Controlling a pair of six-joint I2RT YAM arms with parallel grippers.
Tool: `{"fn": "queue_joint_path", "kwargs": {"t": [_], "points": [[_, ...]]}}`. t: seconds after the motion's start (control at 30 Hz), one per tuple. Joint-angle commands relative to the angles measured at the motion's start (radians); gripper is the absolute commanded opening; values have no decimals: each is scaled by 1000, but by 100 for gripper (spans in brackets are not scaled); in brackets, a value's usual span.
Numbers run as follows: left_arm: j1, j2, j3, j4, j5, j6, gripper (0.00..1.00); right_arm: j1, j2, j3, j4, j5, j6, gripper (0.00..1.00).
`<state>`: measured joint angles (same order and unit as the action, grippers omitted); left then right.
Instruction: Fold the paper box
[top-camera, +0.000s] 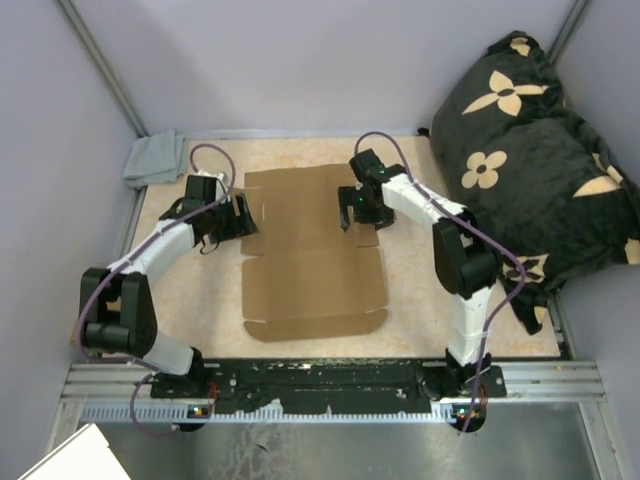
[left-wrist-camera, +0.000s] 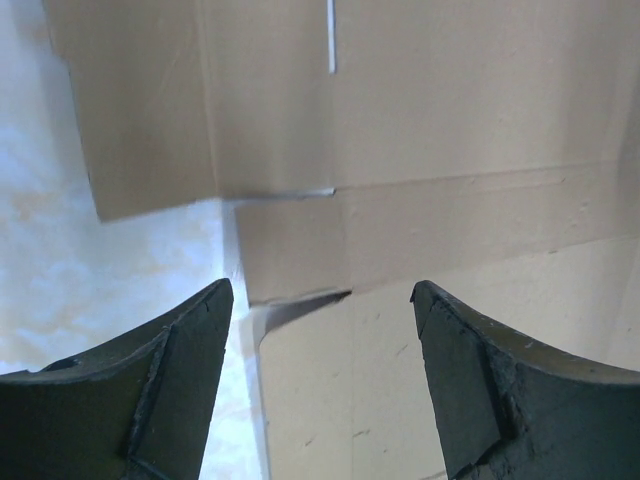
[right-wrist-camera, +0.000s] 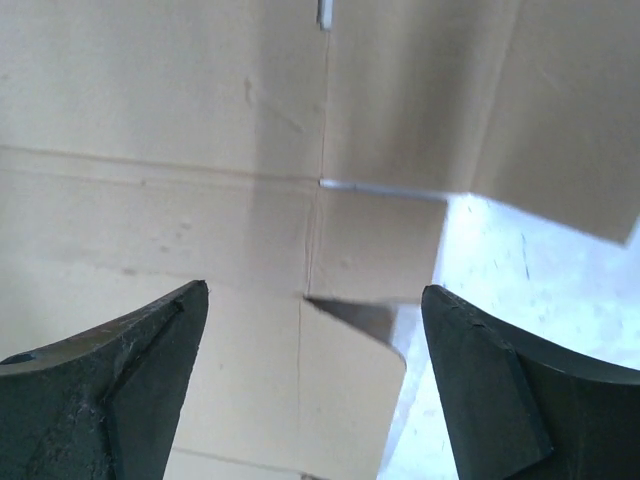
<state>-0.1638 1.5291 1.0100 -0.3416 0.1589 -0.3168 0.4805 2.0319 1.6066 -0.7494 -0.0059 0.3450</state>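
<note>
The grey folded cloth (top-camera: 155, 158) is found far left of the paper box (top-camera: 312, 270), well apart from it, at the far-left corner of the tabletop (top-camera: 420, 290). The paper box is laid flat and unfolded on the tabletop, between the two arms. Plain brown cardboard, creases and slits are seen, and no wall is raised in the top view. Its near flap, with rounded corners, is pointed toward the arm bases.

The left pincer (top-camera: 243, 215) is placed at the box's left edge, by the far half, low over the tabletop. It is released: in the left wrist view its fingers (left-wrist-camera: 150, 400) are spread wide and nothing is held between them. Beyond them the box's left edge is seen, with the left side tab (left-wrist-camera: 290, 245) cut free by slits. The tab's near edge is lifted slightly, with a shadow under it. Bare tabletop is seen left of that edge.

The right pincer (top-camera: 358, 218) is held over the box's far-right part, pointed down, with one finger inside the box outline and the other beyond its right edge. It is released too: in the right wrist view its fingers (right-wrist-camera: 120, 400) are set wide apart and nothing is gripped. The box's right edge and the right side tab (right-wrist-camera: 375, 245) are seen beyond them. Contact with the cardboard cannot be told.

The black cushion (top-camera: 530, 150), printed with tan flowers, is propped right of the box, well apart, at the tabletop's right edge.
</note>
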Motion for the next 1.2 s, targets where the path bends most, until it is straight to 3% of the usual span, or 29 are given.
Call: {"fn": "queue_joint_path", "kwargs": {"t": [0.0, 0.37, 0.6, 0.9, 1.17], "points": [[-2, -67, -71, -29, -39, -1, 80, 7, -158, -60, 7, 29, 57, 89], [14, -29, -81, -52, -64, -32, 80, 6, -146, -151, 19, -7, 196, 90], [71, -28, -114, -8, 28, -70, 81, -7, -169, -232, 107, -50, 272, 99], [76, 58, -93, 26, 142, -113, 79, -27, -157, -248, 126, -72, 290, 99], [75, 112, -102, 33, 156, -123, 74, -35, -162, -245, 124, -71, 287, 99]]}}
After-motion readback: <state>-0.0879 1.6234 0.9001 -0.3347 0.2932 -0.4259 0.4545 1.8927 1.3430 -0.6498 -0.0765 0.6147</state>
